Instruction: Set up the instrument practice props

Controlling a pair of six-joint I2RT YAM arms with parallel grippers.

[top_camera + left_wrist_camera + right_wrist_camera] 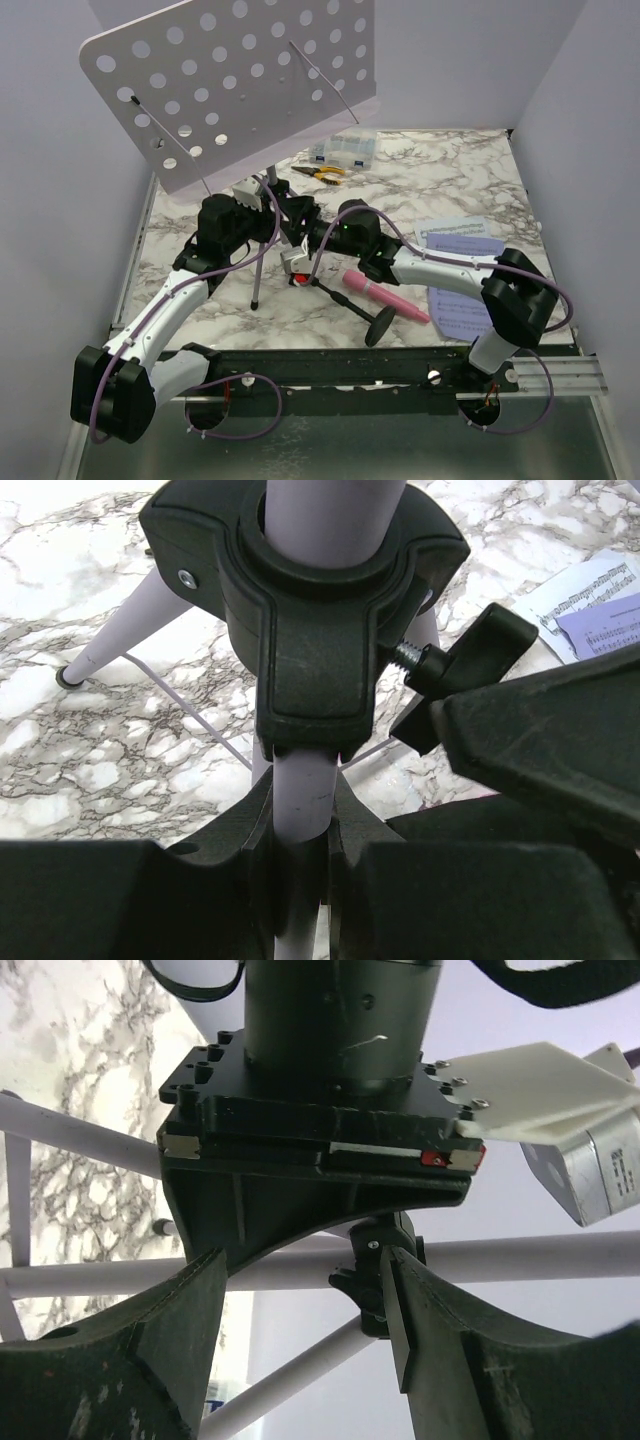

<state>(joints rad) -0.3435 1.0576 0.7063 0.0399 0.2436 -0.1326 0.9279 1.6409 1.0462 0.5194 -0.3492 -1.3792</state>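
The lilac perforated plate (230, 80) stands tilted on its tripod (259, 270) at the table's middle left. My left gripper (270, 207) is shut on the lilac tripod pole (300, 800), just under the black collar (310, 630). My right gripper (300, 1270) is open, and the collar's black wing knob (372, 1285) lies against its right finger. The same knob shows in the left wrist view (470, 655). The pink microphone (385, 297) lies on its side with its black round base (380, 325). A white sheet (458, 240) and a lavender sheet (462, 312) lie flat at the right.
A clear compartment box (345, 150) and yellow-handled pliers (322, 172) lie at the back of the marble table (450, 170). Lilac walls close in the left, back and right sides. The black rail (330, 365) runs along the near edge.
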